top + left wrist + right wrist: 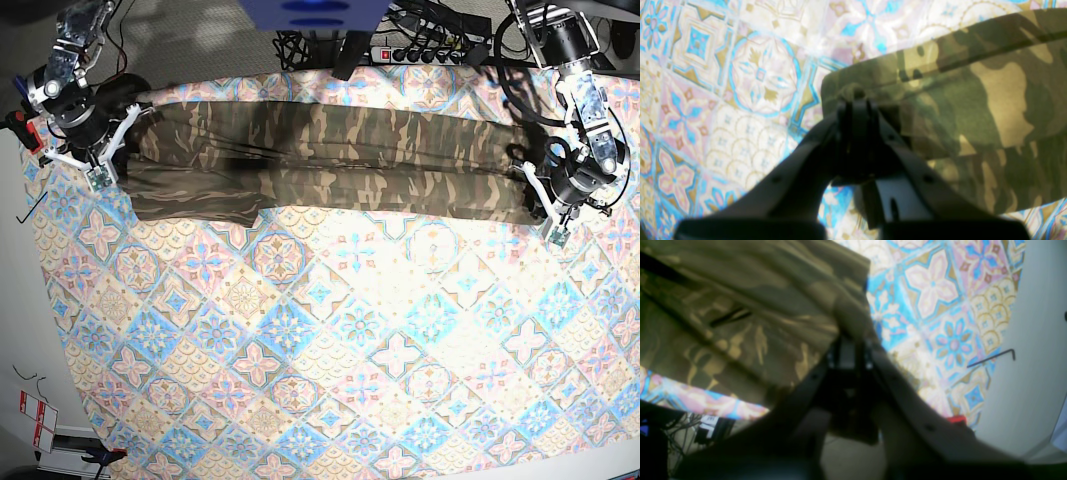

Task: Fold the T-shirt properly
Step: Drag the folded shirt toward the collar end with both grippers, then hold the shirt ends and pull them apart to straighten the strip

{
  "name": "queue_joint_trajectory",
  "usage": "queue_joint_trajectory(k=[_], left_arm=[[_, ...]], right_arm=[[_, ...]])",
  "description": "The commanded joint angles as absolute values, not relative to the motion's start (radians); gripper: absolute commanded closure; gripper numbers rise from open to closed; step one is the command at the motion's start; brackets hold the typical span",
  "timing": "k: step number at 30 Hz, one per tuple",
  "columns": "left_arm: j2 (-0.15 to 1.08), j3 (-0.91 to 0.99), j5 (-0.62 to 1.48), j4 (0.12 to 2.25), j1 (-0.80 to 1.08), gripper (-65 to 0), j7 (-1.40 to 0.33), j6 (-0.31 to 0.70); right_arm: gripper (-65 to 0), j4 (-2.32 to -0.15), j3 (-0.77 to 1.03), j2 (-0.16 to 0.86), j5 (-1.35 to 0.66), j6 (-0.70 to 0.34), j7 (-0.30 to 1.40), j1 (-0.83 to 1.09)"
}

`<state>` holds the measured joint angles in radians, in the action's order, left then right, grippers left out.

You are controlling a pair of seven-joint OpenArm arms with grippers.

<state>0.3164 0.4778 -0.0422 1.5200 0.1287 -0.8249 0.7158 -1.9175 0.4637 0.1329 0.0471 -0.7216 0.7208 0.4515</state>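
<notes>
The left gripper (537, 193) and the right gripper (118, 138) are each clamped on an opposite end of the T-shirt (330, 155), which stretches as a long band across the far side of the tablecloth (330, 340) (long axis running arm to arm), so either folding direction lies toward the near edge.

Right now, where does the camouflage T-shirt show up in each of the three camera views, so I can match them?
Left wrist: the T-shirt fills the right half, its corner pinched in the left gripper.
Right wrist: it covers the upper left, its edge held in the right gripper.
Base: a long folded band across the top, stretched between both arms.
Shared landmark: the patterned tablecloth under it in every view.
</notes>
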Motion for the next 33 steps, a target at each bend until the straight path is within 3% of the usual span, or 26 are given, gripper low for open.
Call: queue_joint_trajectory(k=[1,11,25,33], left_arm=[[0.338,0.487,-0.054,1.514,0.128,0.0,-0.825,0.698],[0.340,0.487,-0.058,1.325,0.150,0.0,-0.685,0.698],[0.338,0.487,-0.111,1.308,0.145,0.0,-0.673,0.698],[0.343,0.489,-0.145,1.308,0.148,0.0,-0.674,0.698]], right_arm=[[-2.3,-1.931,0.484,0.143,0.065,-0.698,0.736,0.467],[-2.3,-1.908,0.501,0.127,0.067,-0.698,0.837,0.492],[-3.2,-1.816,0.522,0.128,0.073,-0.698,0.924,0.441],[-20.1,-1.862,0.524,0.128,0.073,-0.698,0.924,0.440]])
